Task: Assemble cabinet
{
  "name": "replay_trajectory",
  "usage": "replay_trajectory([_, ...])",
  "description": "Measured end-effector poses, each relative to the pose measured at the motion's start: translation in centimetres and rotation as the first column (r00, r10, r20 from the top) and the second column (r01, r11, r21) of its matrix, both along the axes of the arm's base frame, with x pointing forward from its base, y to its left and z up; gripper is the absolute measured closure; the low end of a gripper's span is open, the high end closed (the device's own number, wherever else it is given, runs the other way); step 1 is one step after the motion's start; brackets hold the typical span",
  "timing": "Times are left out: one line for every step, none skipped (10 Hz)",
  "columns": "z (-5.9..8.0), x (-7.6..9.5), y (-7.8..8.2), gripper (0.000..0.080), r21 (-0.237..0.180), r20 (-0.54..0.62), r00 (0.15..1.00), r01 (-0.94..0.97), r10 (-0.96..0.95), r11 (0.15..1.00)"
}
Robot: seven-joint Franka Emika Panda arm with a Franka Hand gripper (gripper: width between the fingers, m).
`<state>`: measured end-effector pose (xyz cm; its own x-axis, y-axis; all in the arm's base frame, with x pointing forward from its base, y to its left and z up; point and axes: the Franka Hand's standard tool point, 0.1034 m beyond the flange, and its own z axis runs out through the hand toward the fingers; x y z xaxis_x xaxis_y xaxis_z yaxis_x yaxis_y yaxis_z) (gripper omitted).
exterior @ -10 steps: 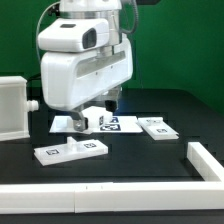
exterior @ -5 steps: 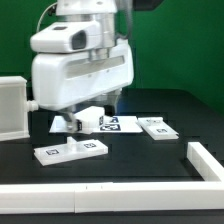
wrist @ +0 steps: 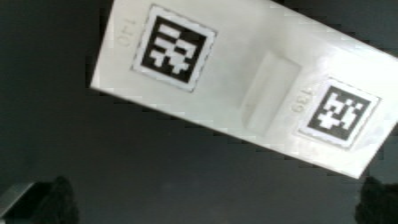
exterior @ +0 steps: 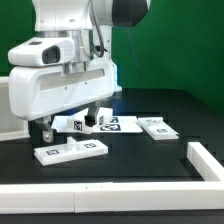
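Observation:
A flat white cabinet panel (exterior: 70,150) with two square tags lies at the front left of the black table. It fills the upper part of the wrist view (wrist: 249,90). My gripper (exterior: 68,127) hangs open and empty just above and behind it. In the wrist view, the gripper (wrist: 210,205) shows only dark fingertips (wrist: 32,200) at the picture's edges, with bare table between them. A second tagged panel (exterior: 160,127) lies to the exterior view's right. The white cabinet box body (exterior: 4,112) stands at the far left, mostly hidden behind my arm.
The marker board (exterior: 120,123) lies flat in the middle of the table, partly behind my hand. A long plain white rail (exterior: 100,196) runs along the front edge, with a short arm (exterior: 205,160) turning back at the right.
My arm has swung toward the exterior view's left and come lower, from over the marker board to over the front left panel. The parts have not moved.

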<state>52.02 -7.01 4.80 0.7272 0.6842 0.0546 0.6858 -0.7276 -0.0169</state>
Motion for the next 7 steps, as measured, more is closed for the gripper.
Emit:
replay_trajectory([-0.8, -0.4, 0.0, 0.0004, 0.002, -0.018, 0.997, 0.071, -0.071, 0.997])
replay_trajectory([-1.3, -1.0, 0.2, 0.0004, 0.001, -0.031, 0.988, 0.151, -0.151, 0.989])
replay_trajectory([-1.8, -1.3, 0.0, 0.0004, 0.0, -0.036, 0.985, 0.168, -0.168, 0.986])
replay_trajectory([-2.4, -1.4, -0.6, 0.0004, -0.001, -0.042, 0.984, 0.175, -0.175, 0.985])
replay_trajectory([-2.7, -1.4, -0.8, 0.0004, -0.001, -0.046, 0.983, 0.177, -0.177, 0.984])
replay_trajectory([-3.1, -1.6, -1.0, 0.0004, -0.002, -0.049, 0.985, 0.165, -0.165, 0.986])
replay_trajectory([-3.1, -1.7, -1.5, 0.0004, -0.003, -0.049, 0.987, 0.155, -0.155, 0.988])
